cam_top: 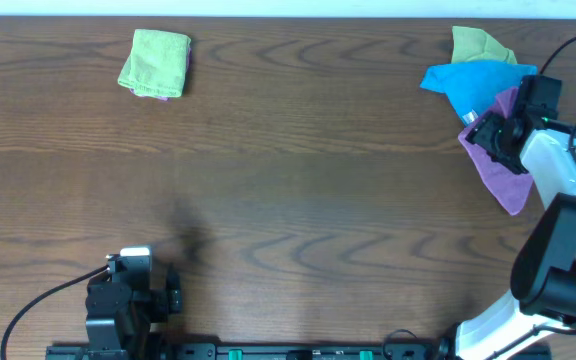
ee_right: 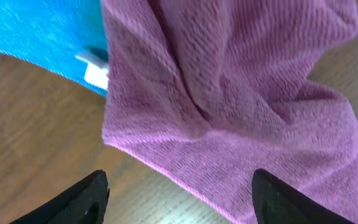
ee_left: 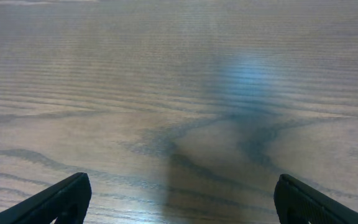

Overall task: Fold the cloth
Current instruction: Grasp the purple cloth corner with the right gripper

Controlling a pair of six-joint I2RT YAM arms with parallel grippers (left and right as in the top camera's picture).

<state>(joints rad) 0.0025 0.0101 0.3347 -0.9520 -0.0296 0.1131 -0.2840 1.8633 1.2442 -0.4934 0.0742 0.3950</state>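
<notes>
Broadly, the wooden table (cam_top: 298, 200) fills the overhead view, its grain running side to side. At the right edge of that view the right arm (cam_top: 558, 250) reaches up toward a loose pile of cloths in the upper right corner.

The purple cloth (ee_right: 241, 106) is on top of the pile, crumpled, with one corner trailing toward the bottom of the frame. A blue cloth (cam_top: 473, 80) lies partly under its upper end, and a yellow-green cloth (cam_top: 478, 45) lies behind that. Far off in the upper left sits a folded green cloth (cam_top: 155, 63), on top of a purple one.

The right gripper (ee_right: 179, 202) hangs over the purple cloth with its fingers partly open and nothing between them; whether the tips touch the fabric cannot be told. The left gripper (ee_left: 182, 205), at the lower left of the overhead view, is spread wide over bare wood, grasping nothing.

A small white tag (ee_right: 95, 68) shows on the blue cloth's edge where it meets the purple one; any writing on it is too blurred to read.
</notes>
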